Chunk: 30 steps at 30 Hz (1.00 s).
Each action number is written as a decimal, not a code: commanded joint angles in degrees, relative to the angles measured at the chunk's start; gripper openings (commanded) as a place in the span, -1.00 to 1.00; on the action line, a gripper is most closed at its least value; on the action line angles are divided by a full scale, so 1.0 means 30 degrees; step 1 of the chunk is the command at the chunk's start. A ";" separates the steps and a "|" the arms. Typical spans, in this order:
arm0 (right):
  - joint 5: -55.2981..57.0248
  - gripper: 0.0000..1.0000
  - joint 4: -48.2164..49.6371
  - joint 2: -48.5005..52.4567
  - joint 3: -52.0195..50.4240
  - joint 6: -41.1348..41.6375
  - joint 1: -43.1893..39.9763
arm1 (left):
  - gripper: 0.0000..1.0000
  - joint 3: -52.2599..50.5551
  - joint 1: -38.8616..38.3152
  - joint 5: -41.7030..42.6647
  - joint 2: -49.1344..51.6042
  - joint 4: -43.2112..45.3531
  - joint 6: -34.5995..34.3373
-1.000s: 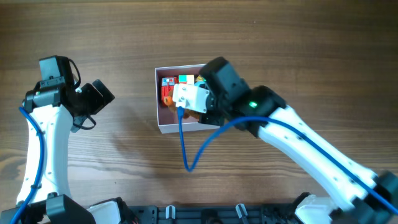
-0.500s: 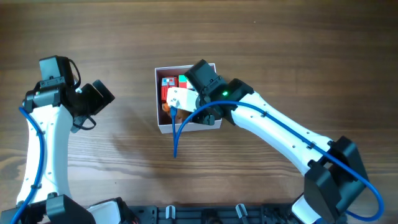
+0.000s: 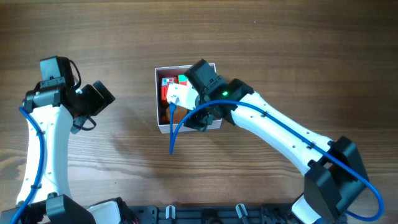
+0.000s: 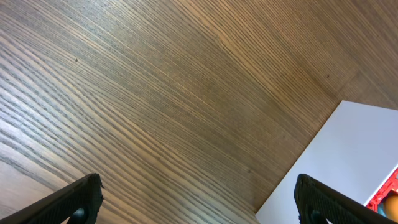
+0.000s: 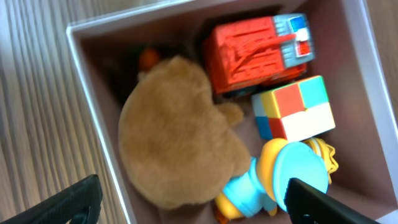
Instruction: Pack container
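Observation:
The container (image 3: 157,106), a white box with a dusty-pink inside, stands mid-table. In the right wrist view its rim (image 5: 87,93) frames a brown plush (image 5: 174,137), a red toy vehicle (image 5: 255,53), a colour cube (image 5: 295,112) and a blue-and-yellow toy (image 5: 280,177). My right gripper (image 5: 199,202) hangs open just above the plush and the blue toy, holding nothing. To the left of the box, my left gripper (image 3: 99,96) is open over bare wood, with the container's white outer wall (image 4: 354,155) beside its right finger.
The right arm (image 3: 273,130) reaches diagonally from the front right corner, and its blue cable (image 3: 177,134) loops over the container's front wall. The left arm (image 3: 43,143) stands along the left side. A black rail (image 3: 205,214) runs along the front edge.
The right arm has come down over the container and its jaws have opened, leaving the brown plush lying inside. The left arm has not moved.

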 commanded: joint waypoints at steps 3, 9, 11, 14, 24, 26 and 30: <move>0.2754 1.00 0.1158 -0.4401 0.0401 1.1744 -0.3745 | 1.00 -0.0029 -0.1115 0.0029 -0.0197 0.0146 0.1800; 0.1829 1.00 -0.2208 -0.6448 0.0386 1.5344 -1.0418 | 1.00 -0.0029 -0.4663 -0.2987 -0.0189 0.2113 0.4087; 0.2776 1.00 -0.3730 -0.6448 0.0379 1.6349 -1.0877 | 0.99 -0.0029 -0.4663 -0.2951 -0.0197 0.1705 0.4029; 0.4510 0.99 -0.4539 -0.7752 0.0379 1.8178 -1.0856 | 1.00 -0.0036 -0.4685 -0.1217 -0.0663 0.0474 0.4918; 0.6645 0.99 -0.4546 -2.2221 -1.1366 2.3219 -1.0404 | 1.00 -0.6688 -0.7213 -0.0423 -1.8892 0.0750 0.4087; 0.6324 1.00 -0.4182 -2.3365 -1.3158 2.3256 -1.0411 | 1.00 -0.7657 -0.7213 -0.1552 -2.1158 0.0437 0.2667; 0.6528 1.00 -0.2827 -2.3562 -1.3908 2.3365 -1.0411 | 1.00 -0.7912 -0.7213 -0.1632 -2.1923 0.0641 0.2120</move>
